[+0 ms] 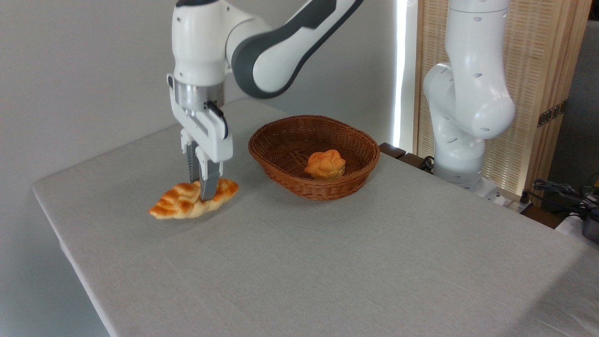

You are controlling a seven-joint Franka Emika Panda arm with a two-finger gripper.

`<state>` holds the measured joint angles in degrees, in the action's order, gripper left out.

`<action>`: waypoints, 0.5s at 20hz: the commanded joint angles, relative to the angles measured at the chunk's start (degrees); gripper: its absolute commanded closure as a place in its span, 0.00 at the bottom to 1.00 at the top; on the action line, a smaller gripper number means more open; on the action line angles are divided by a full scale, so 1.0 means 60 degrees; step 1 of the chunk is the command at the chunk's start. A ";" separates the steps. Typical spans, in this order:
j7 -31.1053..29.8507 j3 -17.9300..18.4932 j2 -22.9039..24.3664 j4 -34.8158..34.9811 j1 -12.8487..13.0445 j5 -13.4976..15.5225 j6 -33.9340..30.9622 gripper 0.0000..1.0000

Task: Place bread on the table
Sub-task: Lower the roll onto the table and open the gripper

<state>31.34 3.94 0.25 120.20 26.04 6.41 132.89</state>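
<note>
Pincer [202,189] pointing straight down, fingers loosened around the bread [193,200] near its right half. The bread lies low at the worktop [327,262], left of the wicker basket [313,157] and apart from it; contact with the surface cannot be judged. 1 small bun [325,164] sits inside the basket.

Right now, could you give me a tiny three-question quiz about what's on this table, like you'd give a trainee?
1. True or false: the gripper has its fingers around the braided bread.
2. What lies inside the wicker basket?
3. The braided bread is: A) in the basket, B) left of the basket, low over the table, C) right of the basket.

Key: 1 true; 2 a small round bun; 3 B.
</note>
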 commanded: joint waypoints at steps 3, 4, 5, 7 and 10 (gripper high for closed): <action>-0.0008 0.0032 -0.0262 -0.0199 0.0025 -0.0116 0.0147 0.00; -0.0023 0.0032 -0.0262 -0.0199 0.0025 -0.0116 0.0147 0.00; -0.0037 0.0032 -0.0262 -0.0199 0.0025 -0.0116 0.0118 0.00; -0.0067 0.0032 -0.0262 -0.0199 0.0010 -0.0101 0.0103 0.00; -0.0169 0.0032 -0.0247 -0.0199 0.0010 -0.0101 0.0103 0.00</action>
<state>31.22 3.93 -1.62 119.41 26.05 6.41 133.82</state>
